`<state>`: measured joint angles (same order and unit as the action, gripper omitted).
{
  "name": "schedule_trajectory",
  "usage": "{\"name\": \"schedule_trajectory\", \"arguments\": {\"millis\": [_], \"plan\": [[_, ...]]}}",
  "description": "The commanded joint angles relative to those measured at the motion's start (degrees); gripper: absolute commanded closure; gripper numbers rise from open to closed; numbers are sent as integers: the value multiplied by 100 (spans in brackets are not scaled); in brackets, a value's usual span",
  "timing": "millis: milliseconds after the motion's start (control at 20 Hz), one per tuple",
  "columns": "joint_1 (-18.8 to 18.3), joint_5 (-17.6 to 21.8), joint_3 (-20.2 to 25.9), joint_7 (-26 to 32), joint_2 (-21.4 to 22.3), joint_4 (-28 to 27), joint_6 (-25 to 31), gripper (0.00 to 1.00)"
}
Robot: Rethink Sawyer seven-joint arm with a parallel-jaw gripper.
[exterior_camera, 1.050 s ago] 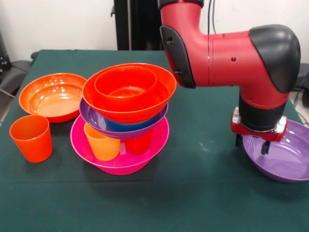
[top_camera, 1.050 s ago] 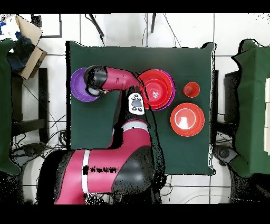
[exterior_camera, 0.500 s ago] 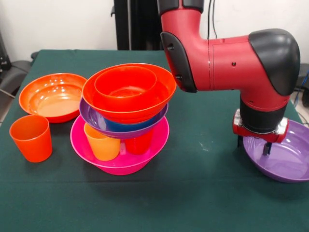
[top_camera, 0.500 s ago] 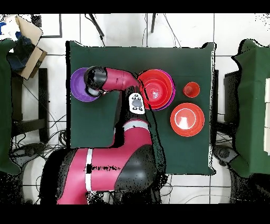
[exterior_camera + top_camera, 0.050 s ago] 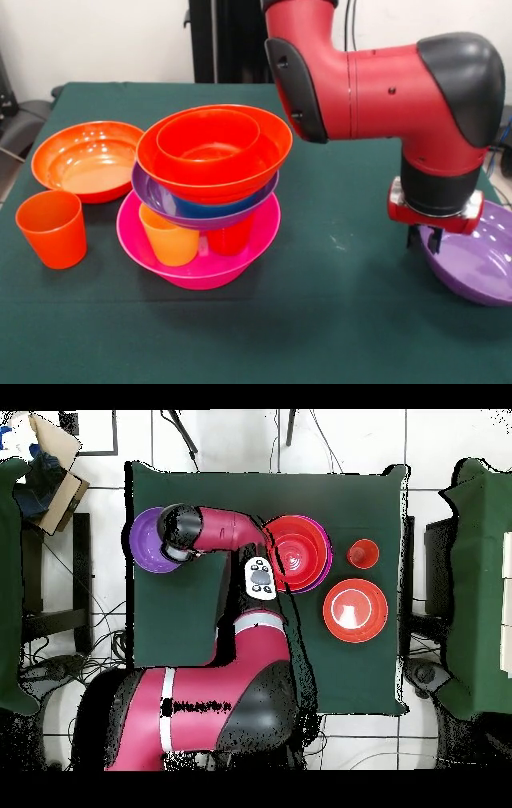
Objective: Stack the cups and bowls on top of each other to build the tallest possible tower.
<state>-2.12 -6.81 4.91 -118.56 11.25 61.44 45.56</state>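
At table's edge, the glossy purple plastic bowl (image 5: 478, 264) now tilts (rim raised on the inner side), its near rim pinched by the gripper (image 5: 429, 238); previously it lay flat.

You have a dark green table (image 5: 336, 320) under everything, its cloth lying flat and reaching to all four edges in the overhead view (image 5: 350, 674). Around it you can see a pale tiled floor (image 5: 230, 444) crossed by thin dark cables (image 5: 100, 649), and a cardboard box (image 5: 55, 459) sits off the table's upper left corner. From the front, a white wall (image 5: 104, 40) stands behind the table, with a black upright stand (image 5: 224, 40) against it.
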Motion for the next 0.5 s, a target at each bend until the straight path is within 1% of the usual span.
{"name": "schedule_trajectory", "arguments": {"millis": [50,500], "plan": [[146,253,119,-358,27,278,-251,100],[25,-224,266,-534,1182,848,251,100]]}}
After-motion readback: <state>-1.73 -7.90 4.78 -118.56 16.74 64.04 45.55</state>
